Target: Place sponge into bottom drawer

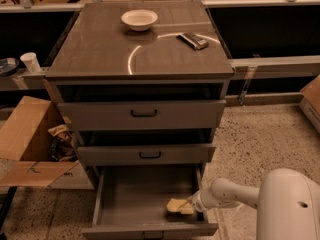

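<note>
The pale yellow sponge [179,206] lies on the grey floor of the open bottom drawer [130,194], near its right front corner. My gripper [192,204] reaches over the drawer's right wall and sits right against the sponge's right end. The white arm comes in from the lower right. The two upper drawers, with black handles, are slightly pulled out above.
A white bowl [139,19] and a dark flat packet [193,40] sit on the cabinet top. An open cardboard box [30,144] with clutter stands on the floor at the left. A white cup [31,62] stands on a shelf at far left. Speckled floor lies to the right.
</note>
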`<state>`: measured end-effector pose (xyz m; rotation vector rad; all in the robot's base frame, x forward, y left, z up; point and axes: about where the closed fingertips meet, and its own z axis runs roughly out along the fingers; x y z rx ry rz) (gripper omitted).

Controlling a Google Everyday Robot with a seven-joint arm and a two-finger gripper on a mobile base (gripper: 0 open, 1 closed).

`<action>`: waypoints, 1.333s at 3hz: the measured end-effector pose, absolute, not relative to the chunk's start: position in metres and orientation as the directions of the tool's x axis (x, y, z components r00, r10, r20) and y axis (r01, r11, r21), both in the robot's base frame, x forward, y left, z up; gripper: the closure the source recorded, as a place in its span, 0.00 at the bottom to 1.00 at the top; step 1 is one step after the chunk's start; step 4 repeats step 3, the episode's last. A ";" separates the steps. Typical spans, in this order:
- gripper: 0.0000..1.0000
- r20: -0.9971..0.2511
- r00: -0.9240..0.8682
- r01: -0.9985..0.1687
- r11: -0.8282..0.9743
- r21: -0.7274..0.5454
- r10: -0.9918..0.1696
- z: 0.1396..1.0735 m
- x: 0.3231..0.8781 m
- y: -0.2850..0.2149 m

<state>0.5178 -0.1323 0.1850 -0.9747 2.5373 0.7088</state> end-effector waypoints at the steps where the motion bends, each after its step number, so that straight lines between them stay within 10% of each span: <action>1: 0.06 -0.477 -0.702 -0.701 0.630 0.334 -0.528 0.188 0.515 -0.131; 4: 0.00 -0.655 -0.610 -0.766 0.543 0.345 -0.446 0.238 0.499 -0.151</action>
